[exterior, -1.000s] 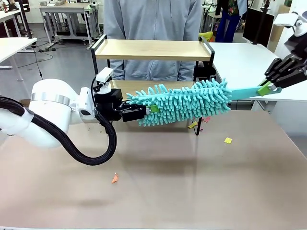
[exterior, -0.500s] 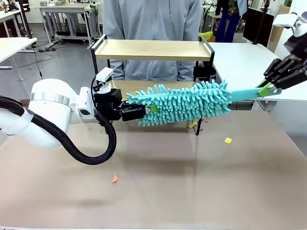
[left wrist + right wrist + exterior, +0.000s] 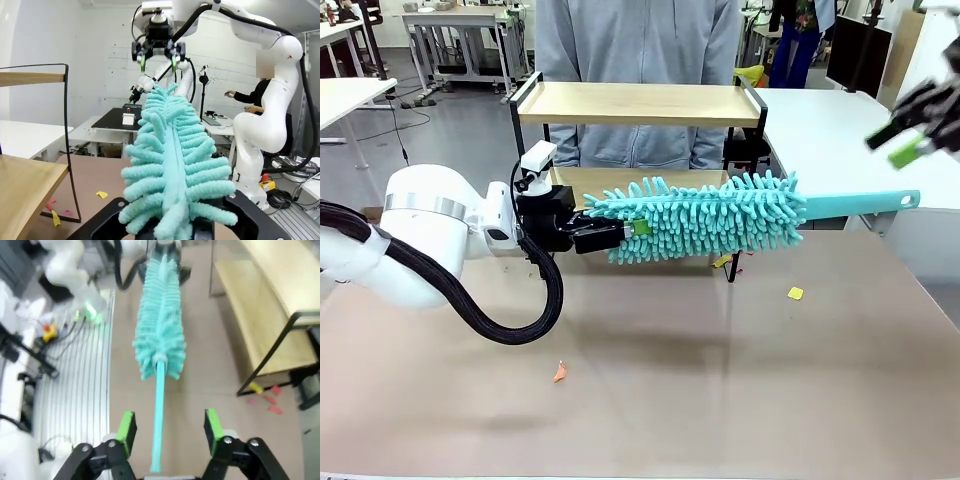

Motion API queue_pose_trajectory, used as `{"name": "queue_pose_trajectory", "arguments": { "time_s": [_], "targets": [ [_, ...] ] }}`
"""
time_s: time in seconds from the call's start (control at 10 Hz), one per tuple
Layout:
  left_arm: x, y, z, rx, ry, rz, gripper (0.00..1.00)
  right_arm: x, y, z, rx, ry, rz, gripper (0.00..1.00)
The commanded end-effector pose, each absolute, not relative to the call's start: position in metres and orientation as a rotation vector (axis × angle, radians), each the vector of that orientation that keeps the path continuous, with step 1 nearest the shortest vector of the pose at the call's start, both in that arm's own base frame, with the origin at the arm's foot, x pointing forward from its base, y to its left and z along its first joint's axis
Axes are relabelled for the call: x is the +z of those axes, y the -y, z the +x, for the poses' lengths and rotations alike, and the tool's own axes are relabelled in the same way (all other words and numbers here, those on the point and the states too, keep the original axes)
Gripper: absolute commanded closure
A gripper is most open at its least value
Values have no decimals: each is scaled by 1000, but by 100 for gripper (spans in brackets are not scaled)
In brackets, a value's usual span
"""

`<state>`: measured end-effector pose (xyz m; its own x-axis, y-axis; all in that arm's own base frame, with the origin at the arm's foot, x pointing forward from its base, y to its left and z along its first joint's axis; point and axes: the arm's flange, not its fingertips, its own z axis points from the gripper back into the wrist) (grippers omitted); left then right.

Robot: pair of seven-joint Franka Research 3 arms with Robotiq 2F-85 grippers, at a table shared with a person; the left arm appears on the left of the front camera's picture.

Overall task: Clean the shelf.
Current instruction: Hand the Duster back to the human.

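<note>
Duster held by its tip in my left gripper, right gripper off the handle.

My left gripper (image 3: 605, 234) is clamped shut on the fluffy end of the teal duster (image 3: 705, 215), holding it level in front of the shelf (image 3: 638, 104), whose lower board sits just behind the bristles. My right gripper (image 3: 908, 132) hangs above and apart from the handle (image 3: 860, 203), its green pads spread with nothing between them; in the right wrist view the handle runs up between the open fingers (image 3: 126, 426) without touching them. I judge this one-ended hold is for a handover or regrasp, not for sweeping. Small paper scraps (image 3: 795, 293) lie on the brown table (image 3: 720, 400) near the shelf's foot, but the shelf's boards look clear. A person (image 3: 640, 40) stands behind the shelf.
</note>
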<state>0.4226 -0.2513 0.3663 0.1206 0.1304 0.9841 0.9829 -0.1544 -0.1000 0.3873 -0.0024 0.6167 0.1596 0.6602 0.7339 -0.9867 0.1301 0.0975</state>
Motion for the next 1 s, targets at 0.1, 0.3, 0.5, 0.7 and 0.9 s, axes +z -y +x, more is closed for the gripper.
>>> {"name": "queue_pose_trajectory", "arguments": {
  "time_s": [0.1, 0.3, 0.5, 0.7, 0.9],
  "targets": [
    [367, 252, 422, -1176, 1170, -1472, 100, 650, 46, 360, 1139, 879, 746, 0],
    [367, 252, 422, -1176, 1170, -1472, 100, 651, 94, 340, 1028, 1048, 817, 0],
    [367, 252, 422, -1176, 1170, -1472, 100, 646, 119, 327, 983, 1112, 826, 0],
    [367, 252, 422, -1176, 1170, -1472, 100, 656, 124, 330, 975, 1064, 803, 0],
    [366, 252, 422, -1164, 1153, -1472, 83, 656, 124, 330, 975, 1064, 803, 0]
  ]
}}
